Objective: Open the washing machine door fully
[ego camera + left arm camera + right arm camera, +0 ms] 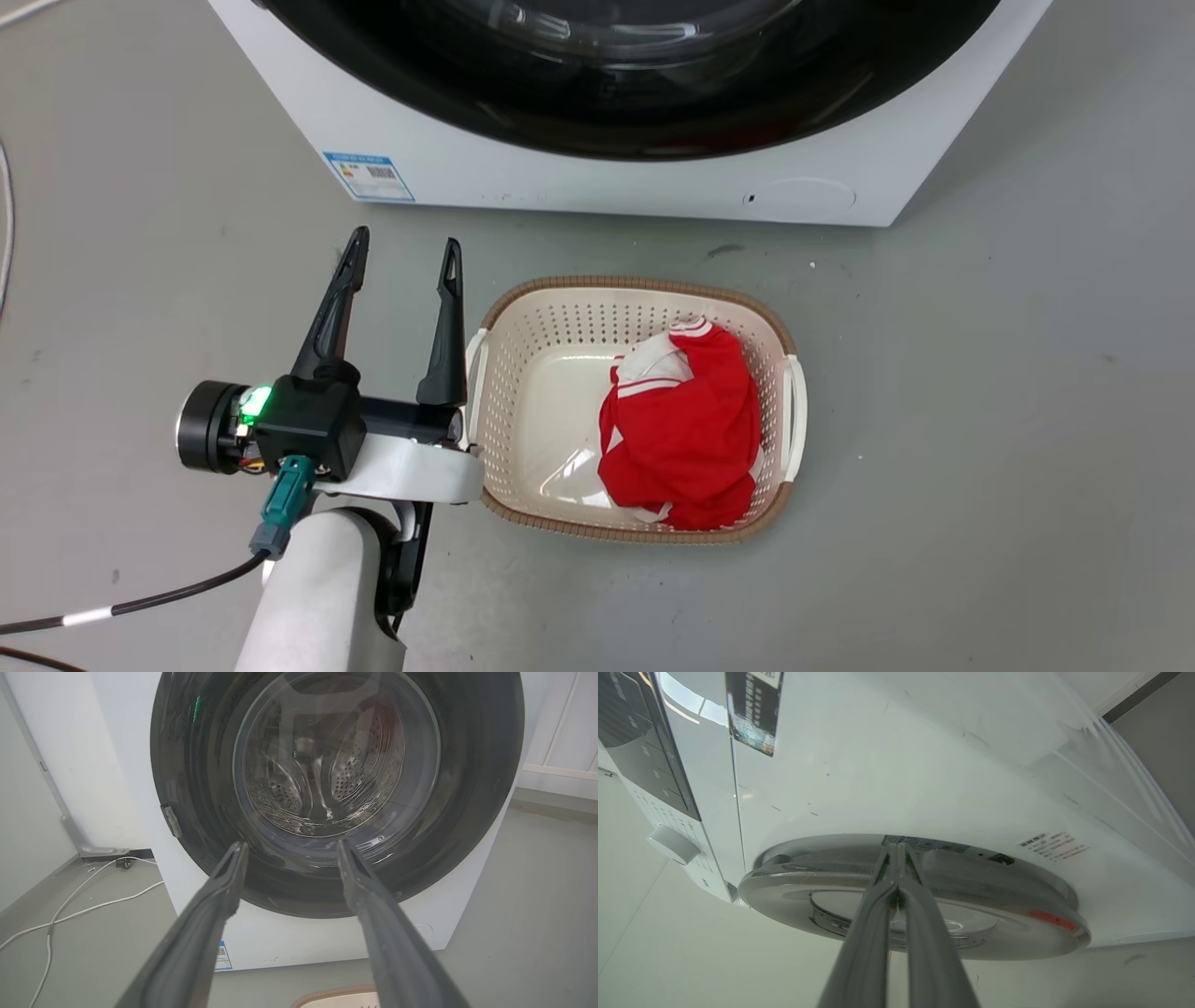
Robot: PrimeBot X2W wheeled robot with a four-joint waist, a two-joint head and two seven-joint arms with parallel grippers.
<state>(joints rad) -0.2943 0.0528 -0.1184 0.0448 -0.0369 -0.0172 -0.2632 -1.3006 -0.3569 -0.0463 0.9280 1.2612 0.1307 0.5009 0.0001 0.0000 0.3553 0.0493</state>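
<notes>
- Washing machine: white box at top of head view, standing on grey floor. Blue label low on its front at view left, round cap low at view right.
- Washing machine door: glossy black ring around a clear bowl window, lying against the machine's front in left wrist view; looks closed. Perforated steel drum visible through the glass.
- Small grey metal piece on the door's rim, at left of that view.
- Left gripper: released, both dark fingers spread wide, nothing between them. Held above the floor in front of the machine, apart from the door, just beside the laundry basket.
- Left wrist view: fingertips framing the lower edge of the window.
- Right gripper: clenched, fingers pressed together at the tips. Tips at the door's rim, close to the seam between door and machine front. Contact with the rim: cannot tell.
- Right wrist view, at left: dark control panel and white knob.
- Basket: cream, perforated, brown rim, on the floor near the machine's base. Red-and-white garment bundled inside, toward view right.
- White cable lying on the floor beside the machine.
- Black cable trailing from the left wrist.
</notes>
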